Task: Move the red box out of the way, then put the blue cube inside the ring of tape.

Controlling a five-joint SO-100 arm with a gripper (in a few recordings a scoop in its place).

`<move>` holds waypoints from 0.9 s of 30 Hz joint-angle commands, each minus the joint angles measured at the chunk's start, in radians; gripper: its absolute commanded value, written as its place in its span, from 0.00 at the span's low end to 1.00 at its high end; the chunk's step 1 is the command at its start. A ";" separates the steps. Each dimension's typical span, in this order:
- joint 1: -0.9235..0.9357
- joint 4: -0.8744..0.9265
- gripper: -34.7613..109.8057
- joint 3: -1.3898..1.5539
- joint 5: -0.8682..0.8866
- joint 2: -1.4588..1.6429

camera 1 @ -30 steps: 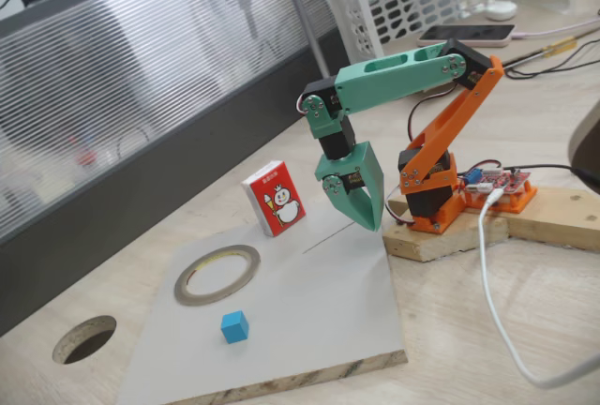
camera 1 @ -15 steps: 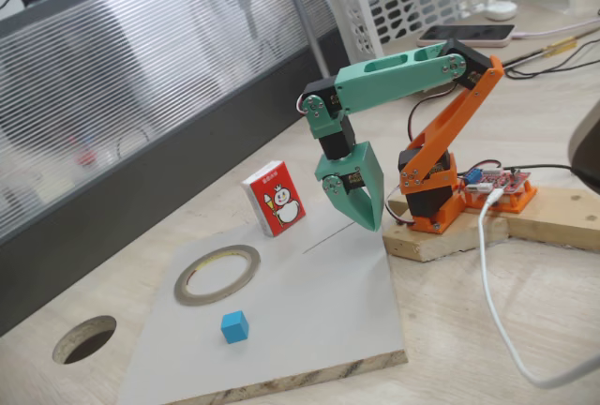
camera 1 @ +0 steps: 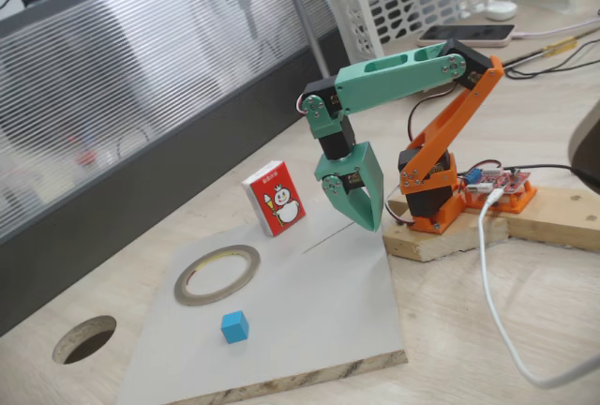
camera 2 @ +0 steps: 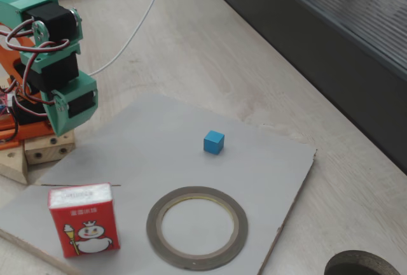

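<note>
Pale wooden tabletop (camera 1: 525, 330) runs along a dark wall panel with a ribbed, frosted pane above it, and on it lies a grey board (camera 1: 319, 302) that carries all three of the task's things. From where I stand, the green and orange arm (camera 1: 403, 72) rises from a small wooden block (camera 1: 450, 236) at the board's far corner, with a white cable (camera 1: 487, 264) trailing across the table beside it. Its gripper (camera 1: 367, 222) hangs point-down above the board's back edge, its green fingers drawn together to a tip with nothing between them. The red box (camera 1: 274, 199) stands upright on its edge, snowman face outward, just to the left of the gripper in the fixed view from the front, near it but clearly apart. In the other fixed view the red box (camera 2: 83, 219) stands at the near left of the board, below the gripper's green body. The ring of tape (camera 1: 217, 274) lies flat on the board in front of the box, beside it without touching, its opening showing bare board. The blue cube (camera 1: 234, 327) sits on the board outside the ring, close to its rim on the side away from the box, and well apart from the gripper. A round dark hole (camera 1: 84, 338) is cut through the tabletop off the board's left corner.
</note>
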 commanded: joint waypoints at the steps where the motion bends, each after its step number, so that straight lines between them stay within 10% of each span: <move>1: 0.011 0.006 0.24 -0.003 0.006 0.078; 27: 0.009 0.009 0.24 0.003 0.003 0.078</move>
